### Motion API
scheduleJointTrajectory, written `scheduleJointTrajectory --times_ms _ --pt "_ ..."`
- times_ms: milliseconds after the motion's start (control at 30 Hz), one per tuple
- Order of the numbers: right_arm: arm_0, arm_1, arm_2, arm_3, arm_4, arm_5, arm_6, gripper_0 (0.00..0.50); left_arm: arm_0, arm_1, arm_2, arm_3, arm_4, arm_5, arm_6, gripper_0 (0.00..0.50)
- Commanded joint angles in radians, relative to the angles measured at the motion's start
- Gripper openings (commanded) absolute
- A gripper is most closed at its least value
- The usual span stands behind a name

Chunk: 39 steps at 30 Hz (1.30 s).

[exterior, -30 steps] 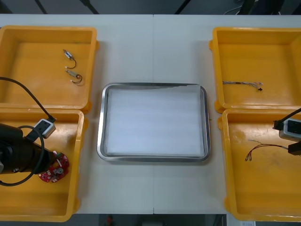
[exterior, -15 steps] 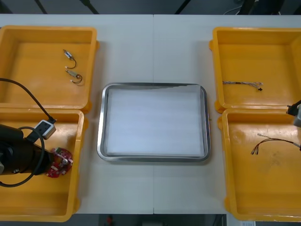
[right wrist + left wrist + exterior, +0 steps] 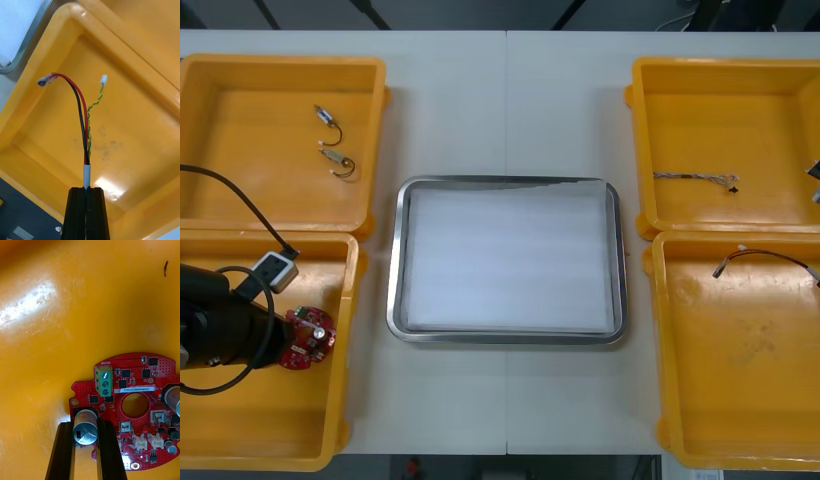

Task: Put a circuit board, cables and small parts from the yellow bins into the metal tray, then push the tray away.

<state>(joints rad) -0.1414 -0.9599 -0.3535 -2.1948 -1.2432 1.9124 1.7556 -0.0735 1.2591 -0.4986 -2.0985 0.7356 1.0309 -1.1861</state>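
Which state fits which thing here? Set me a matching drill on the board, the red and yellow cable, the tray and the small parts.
1. board
2. red and yellow cable
3. tray
4. small parts

A. lying in the far left bin
B. clamped in the right pincer
C. white inside
D. clamped in the left pincer

Pairs: 1-D, 2-B, 3-C, 4-A.

Our look at the robot's black body

We see a round black left arm [image 3: 220, 330] with a thin black cable [image 3: 235, 195] and a small grey box [image 3: 275, 270]. The left end effector [image 3: 85, 427] and right end effector [image 3: 86, 193] have flat black fingers with long grooves.
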Motion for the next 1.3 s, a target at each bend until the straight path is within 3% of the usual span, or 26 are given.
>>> scheduleJointTrajectory --times_ms 33,333,700,967,1300 --pt "-0.067 0.009 -0.019 -0.029 -0.018 0.007 -0.140 0.000 -0.025 0.077 -0.001 -0.043 0.013 -0.022 -0.061 0.000" --pt "-0.132 0.010 0.038 -0.034 0.002 0.007 -0.292 0.000 -0.022 0.178 0.103 -0.063 0.206 -0.006 -0.086 0.000" --pt "-0.178 0.020 0.102 -0.033 0.047 0.007 -0.312 0.000 -0.023 0.149 0.426 -0.114 0.403 0.281 -0.087 0.000" --pt "-0.176 0.044 0.102 -0.033 0.045 0.007 -0.306 0.000 -0.023 0.120 0.594 -0.123 0.441 0.390 -0.076 0.000" --pt "-0.176 0.044 0.103 -0.033 0.044 0.007 -0.307 0.000 -0.031 0.114 0.620 -0.126 0.449 0.396 -0.044 0.000"
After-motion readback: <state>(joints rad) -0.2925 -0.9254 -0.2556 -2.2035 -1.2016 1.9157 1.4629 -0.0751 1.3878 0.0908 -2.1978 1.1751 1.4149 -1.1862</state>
